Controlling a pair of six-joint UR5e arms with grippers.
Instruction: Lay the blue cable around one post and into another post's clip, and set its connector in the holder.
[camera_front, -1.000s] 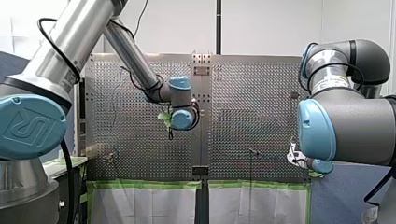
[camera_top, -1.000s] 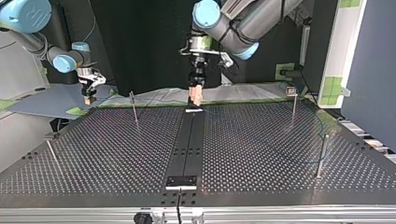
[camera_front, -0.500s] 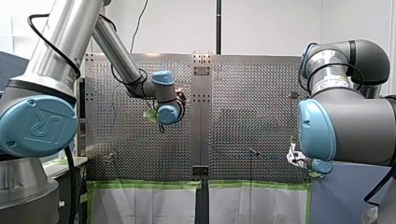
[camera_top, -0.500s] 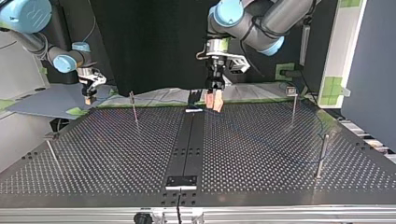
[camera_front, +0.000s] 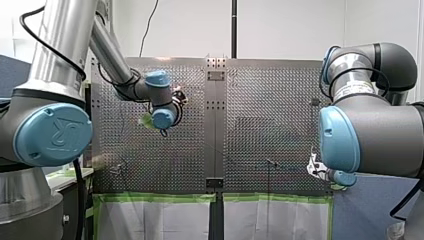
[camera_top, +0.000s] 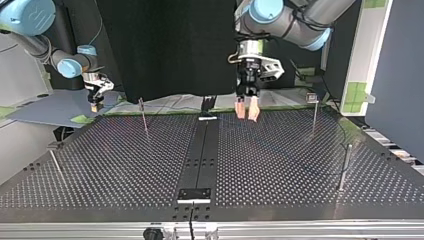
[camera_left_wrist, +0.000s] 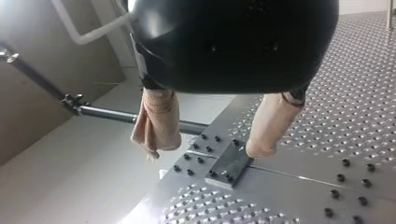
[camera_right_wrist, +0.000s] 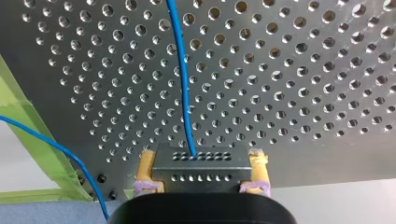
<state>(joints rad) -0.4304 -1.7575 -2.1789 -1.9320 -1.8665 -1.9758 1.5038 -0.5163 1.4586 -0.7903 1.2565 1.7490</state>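
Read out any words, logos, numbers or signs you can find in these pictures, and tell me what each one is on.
"UR", a tilted embossed logo: on the blue joint cap of my left arm.
White label on my right arm: print too small to read.
Nothing else is legible in any view.

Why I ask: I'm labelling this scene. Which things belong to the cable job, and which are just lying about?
Job: blue cable; connector, with my right gripper shut on it; my left gripper, open; posts; perforated table.
Lying about: green tape; blue-grey sheet beside the table.
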